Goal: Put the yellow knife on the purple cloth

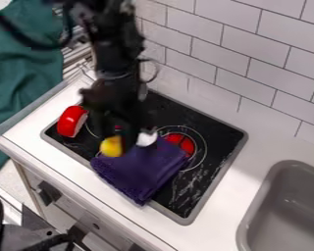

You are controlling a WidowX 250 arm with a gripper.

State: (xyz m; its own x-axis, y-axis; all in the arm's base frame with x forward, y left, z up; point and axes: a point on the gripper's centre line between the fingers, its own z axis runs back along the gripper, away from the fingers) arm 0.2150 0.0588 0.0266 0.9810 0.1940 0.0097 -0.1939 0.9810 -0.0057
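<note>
At the far left, well apart from the purple cloth (141, 170), hangs a green fabric (25, 83). To the cloth's upper left, a shiny red piece (72, 121) sits at the left edge of the black stovetop (212, 176), which is set in the white tabletop (215, 201). At the cloth's upper-left edge is a yellow piece (112, 146), apparently the part of the yellow knife that shows; I cannot tell whether it touches the cloth. The black gripper (127, 130) hangs down over the cloth's upper edge, right by the yellow piece; I cannot tell whether it is spread, pressed together or pinching anything. Just right of it, a small white piece (146, 138) shows at the same edge. A round red object (180, 142) is right beside the cloth's upper-right corner. The grey sink (287, 213) lies well to the cloth's right, and the tiled wall (245, 73) stands behind.
</note>
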